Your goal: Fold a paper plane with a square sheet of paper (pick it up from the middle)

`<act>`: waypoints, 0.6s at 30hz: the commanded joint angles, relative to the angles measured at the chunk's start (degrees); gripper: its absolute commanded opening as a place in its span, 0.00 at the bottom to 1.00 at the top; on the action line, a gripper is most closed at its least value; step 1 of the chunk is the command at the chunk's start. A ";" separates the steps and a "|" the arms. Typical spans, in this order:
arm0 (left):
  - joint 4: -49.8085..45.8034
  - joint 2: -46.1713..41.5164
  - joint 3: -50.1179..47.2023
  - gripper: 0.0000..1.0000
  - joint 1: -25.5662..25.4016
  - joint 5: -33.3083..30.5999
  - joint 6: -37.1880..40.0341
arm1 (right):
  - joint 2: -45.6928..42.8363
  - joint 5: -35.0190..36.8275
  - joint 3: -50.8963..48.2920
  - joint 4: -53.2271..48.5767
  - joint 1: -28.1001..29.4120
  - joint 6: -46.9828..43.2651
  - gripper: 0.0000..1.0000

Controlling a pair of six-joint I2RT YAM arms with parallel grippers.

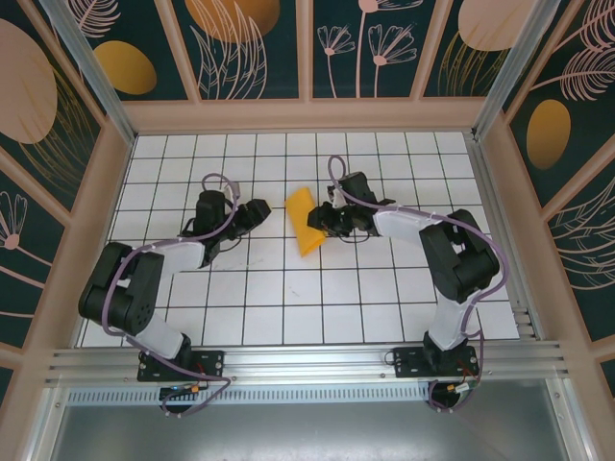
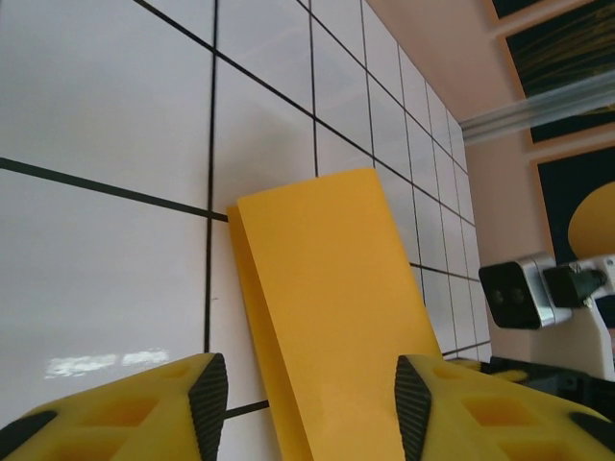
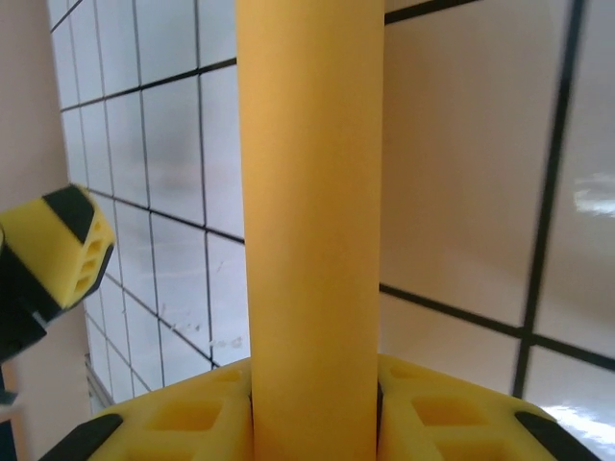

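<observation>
Your right gripper [image 1: 320, 223] is clamped on the thin orange-yellow square sheet of paper [image 1: 302, 223], which is already folded into a narrow strip. In the right wrist view the strip [image 3: 307, 192] rises straight up the middle of the frame out of the closed yellow fingers [image 3: 432, 418], filling the gap between them.

In the top view the sheet is held up just above the centre of the frame, over the white tiled table with black grid lines [image 1: 288, 298]. It is between the two grippers.

Your left gripper [image 1: 259, 213] is just left of the sheet, with its jaws about half apart and nothing gripped. In the left wrist view the strip [image 2: 327, 288] runs from mid-frame down to the bottom edge between the two black-padded fingers [image 2: 208, 394]. Its right edge is very near the right-hand pad, but I cannot tell whether they touch.

- **Splitting the fold:** Along the strip's left edge in that view, a lower layer peeks out from under the top one. If the left jaws close there, they may catch one layer and pull the fold open.
- **Twisting or creasing:** A sideways push from the left fingers could twist the strip inside the right grip, or put a stray crease in it.
- **Tearing:** The sheet is thin, so pulling the two arms apart while both hold it could tear it or slide it out.
- **Collision:** The grippers are close together, so bringing them much closer risks knocking the fingers together.
</observation>
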 commanded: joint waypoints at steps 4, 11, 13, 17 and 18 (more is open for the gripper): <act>4.20 6.10 5.16 0.44 -4.32 0.85 -1.63 | 1.93 2.41 -2.13 -0.86 -0.95 1.52 0.31; 4.70 13.30 10.34 0.33 -7.37 0.79 -2.68 | 2.73 3.12 -2.83 -1.04 -1.32 2.43 0.31; 4.51 15.14 11.63 0.30 -7.88 0.51 -2.88 | 2.90 3.24 -2.94 -1.20 -1.38 2.59 0.30; 3.46 18.25 13.71 0.25 -8.52 0.25 -3.23 | 3.08 2.95 -3.29 -1.08 -1.65 2.84 0.30; 3.43 18.92 14.18 0.23 -8.67 0.40 -3.29 | 3.11 2.86 -3.38 -1.05 -1.65 2.89 0.30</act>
